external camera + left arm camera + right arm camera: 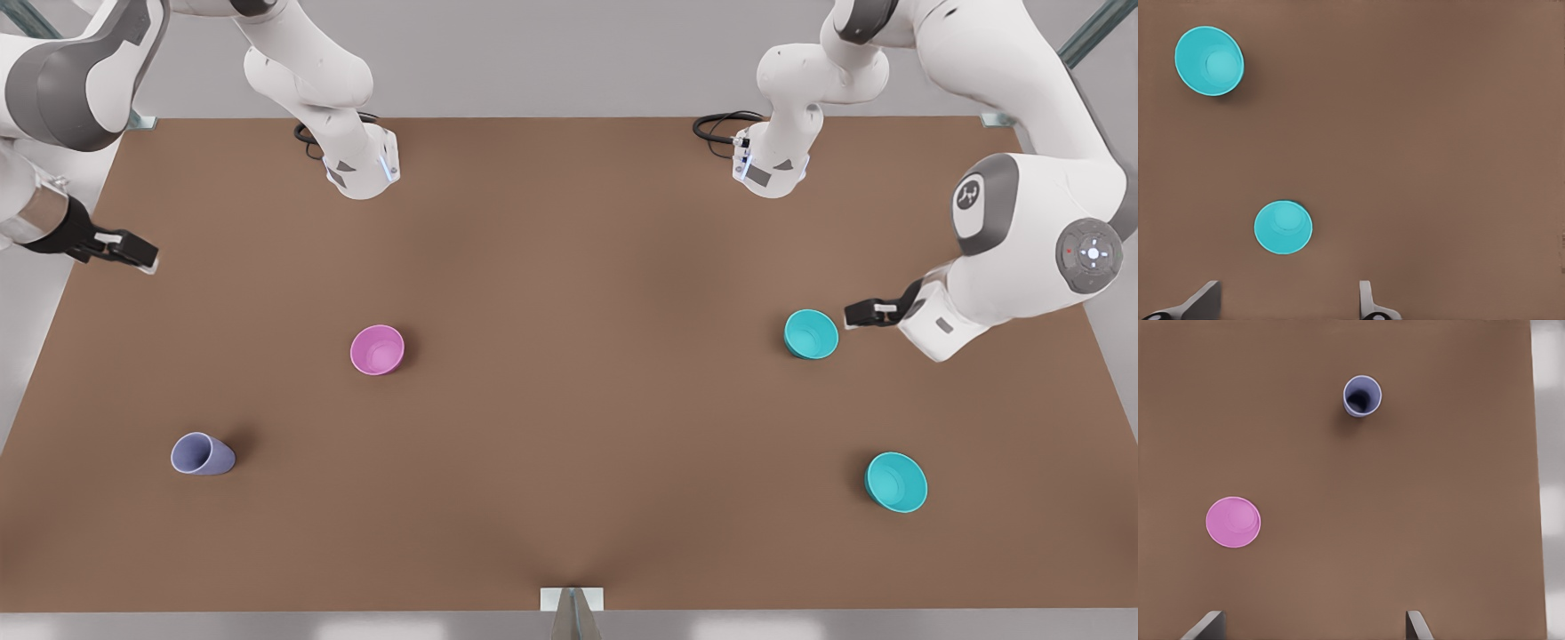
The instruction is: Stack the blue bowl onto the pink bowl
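Two alike teal-blue bowls stand upright on the front view's right: one blue bowl [811, 334] [1283, 227] mid-table, the other [896, 482] [1209, 60] closer to the front edge. The pink bowl [377, 349] [1233, 521] sits upright left of centre. My left gripper [859, 314] [1286, 303] hovers just beside the mid-table blue bowl on its outer side, open and holding nothing. Over the table's left edge in the front view, my right gripper [133, 255] [1311, 627] hangs open and empty, well away from the pink bowl.
A lavender-blue tapered cup [203, 454] [1362, 395] stands near the front left corner. Both arm bases [360, 169] [769, 169] are mounted at the far edge of the brown table [569, 267]. A small bracket [572, 600] sits at the front edge.
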